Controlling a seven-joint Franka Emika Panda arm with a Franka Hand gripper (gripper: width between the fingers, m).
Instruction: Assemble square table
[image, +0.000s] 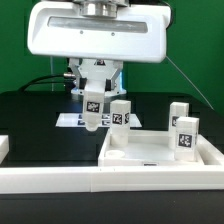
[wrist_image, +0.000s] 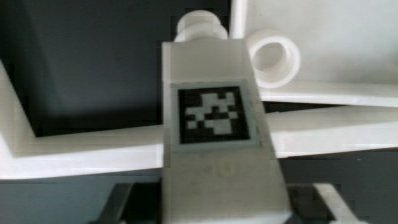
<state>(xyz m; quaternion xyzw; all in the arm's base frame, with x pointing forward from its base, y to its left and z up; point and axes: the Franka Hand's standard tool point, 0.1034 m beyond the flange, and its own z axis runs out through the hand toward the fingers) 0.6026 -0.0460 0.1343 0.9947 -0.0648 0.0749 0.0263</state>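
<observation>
The gripper (image: 93, 97) is shut on a white table leg (image: 93, 108) with a black-and-white tag, held upright above the black table. The leg hangs just off the exterior view's left of the square tabletop (image: 150, 155), a white slab with a raised rim. Three more tagged legs stand upright on the slab: one at its far left corner (image: 120, 114), two on the right (image: 179, 113) (image: 186, 136). In the wrist view the held leg (wrist_image: 214, 110) fills the middle between the fingers (wrist_image: 135, 200), its tip near the slab's rim (wrist_image: 320, 25) and a round white ring (wrist_image: 270, 55).
A long white border rail (image: 90, 180) runs along the front of the table. The marker board (image: 70, 120) lies flat behind the held leg. A white block (image: 3, 147) sits at the exterior view's left edge. The arm's large white housing (image: 98, 30) hangs overhead.
</observation>
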